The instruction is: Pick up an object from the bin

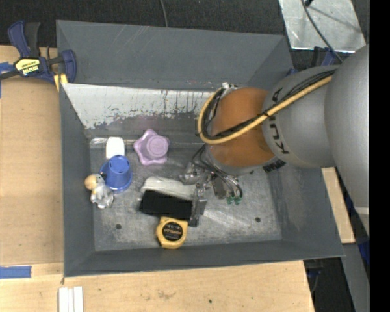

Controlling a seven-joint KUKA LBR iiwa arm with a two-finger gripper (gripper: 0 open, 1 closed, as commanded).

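Note:
My gripper [214,199] hangs under the orange wrist cover, low over the middle of the bin floor, and stands open. Its left finger [199,207] reaches down at the right end of a flat black rectangular thing [162,205]. That black thing lies partly on a white oblong piece [167,187]. Nothing shows between the fingers. A yellow tape measure [171,232] lies just in front of the black thing, near the bin's front wall. A small green bit [234,200] sits by the right finger.
A purple lobed lid [150,147] lies at the back left of the floor. Left of it are a white block [115,147], a blue cup [117,172] and a clear figure with a tan ball [98,190]. The arm covers the bin's right back part.

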